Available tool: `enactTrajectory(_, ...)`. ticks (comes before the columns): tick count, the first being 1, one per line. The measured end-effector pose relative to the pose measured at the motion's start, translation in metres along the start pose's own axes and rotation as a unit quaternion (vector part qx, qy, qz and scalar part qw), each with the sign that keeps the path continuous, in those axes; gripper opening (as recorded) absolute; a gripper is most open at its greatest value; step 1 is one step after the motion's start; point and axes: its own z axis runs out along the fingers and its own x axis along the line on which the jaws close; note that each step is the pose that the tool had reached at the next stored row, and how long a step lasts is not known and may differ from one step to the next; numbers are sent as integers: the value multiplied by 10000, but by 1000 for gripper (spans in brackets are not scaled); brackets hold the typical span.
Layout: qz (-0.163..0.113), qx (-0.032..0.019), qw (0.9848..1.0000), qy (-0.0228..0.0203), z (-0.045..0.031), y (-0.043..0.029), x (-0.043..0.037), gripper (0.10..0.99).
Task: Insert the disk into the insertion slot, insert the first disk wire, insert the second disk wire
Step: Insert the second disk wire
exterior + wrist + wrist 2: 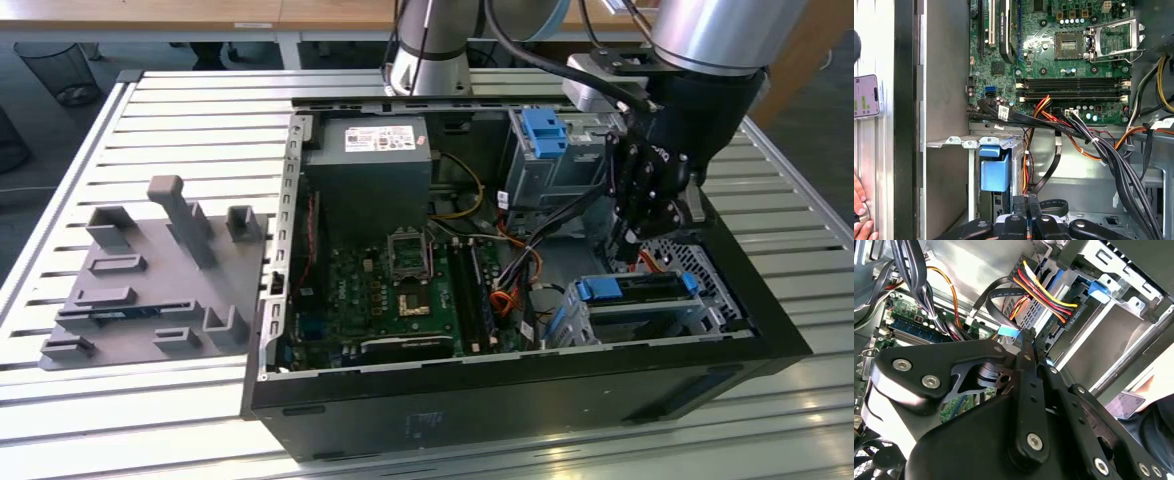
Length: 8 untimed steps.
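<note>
The gripper (1027,202) had its fingers pressed together, seemingly pinching the end of a black flat wire (1048,172). Just beside it, the disk (638,288) sat in the insertion slot (721,302). A multicoloured wire (1049,295) looked plugged in, and the black one was not yet seated.

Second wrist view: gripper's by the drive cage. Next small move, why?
Probably ease the gripper toward the silver-grey disk in its blue carrier: it looks shut on the black flat cable, the disk already sits in the perforated silver metal cage, and the red-yellow-black wire plug looks seated.
</note>
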Motion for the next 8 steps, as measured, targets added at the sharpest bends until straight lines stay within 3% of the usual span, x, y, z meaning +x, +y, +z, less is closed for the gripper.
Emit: enactTrajectory(8,0,0,10000,-4,0,-1,0,141)
